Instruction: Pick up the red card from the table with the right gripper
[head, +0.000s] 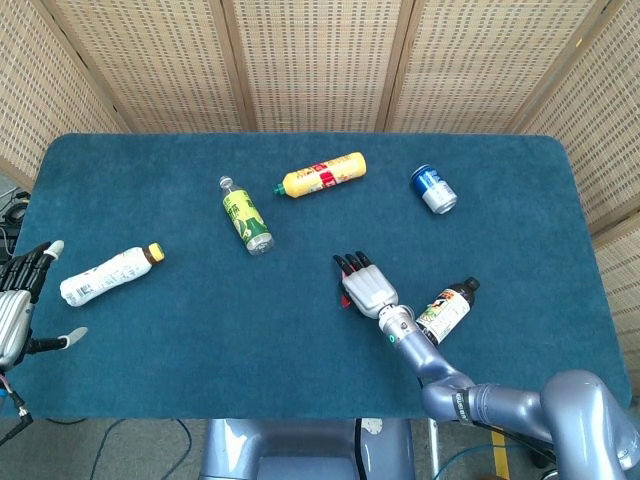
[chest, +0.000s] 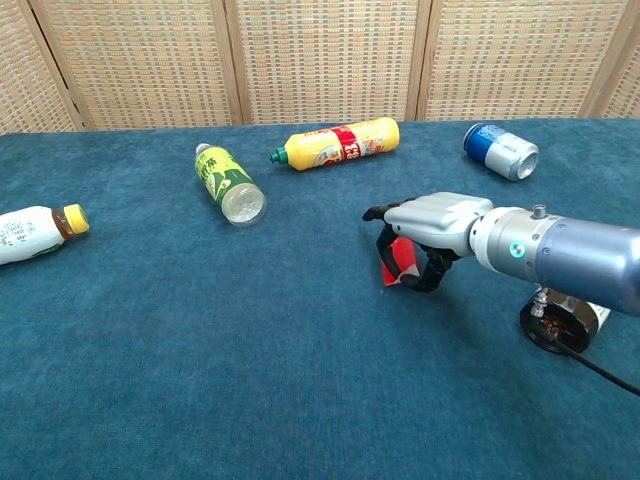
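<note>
The red card (chest: 402, 262) stands on edge under my right hand (chest: 425, 231), held between the curled fingers and the thumb, its lower corner close to the blue cloth. From the head view only a red sliver of the card (head: 345, 299) peeks out left of the right hand (head: 364, 285), which lies palm down at the table's middle. My left hand (head: 18, 300) hangs off the table's left edge, fingers spread, holding nothing.
A black-capped bottle (head: 446, 307) lies just right of my right wrist. A green-labelled bottle (head: 245, 215), a yellow bottle (head: 322, 175), a blue can (head: 433, 189) and a white bottle (head: 106, 275) lie around the blue table (head: 200, 340).
</note>
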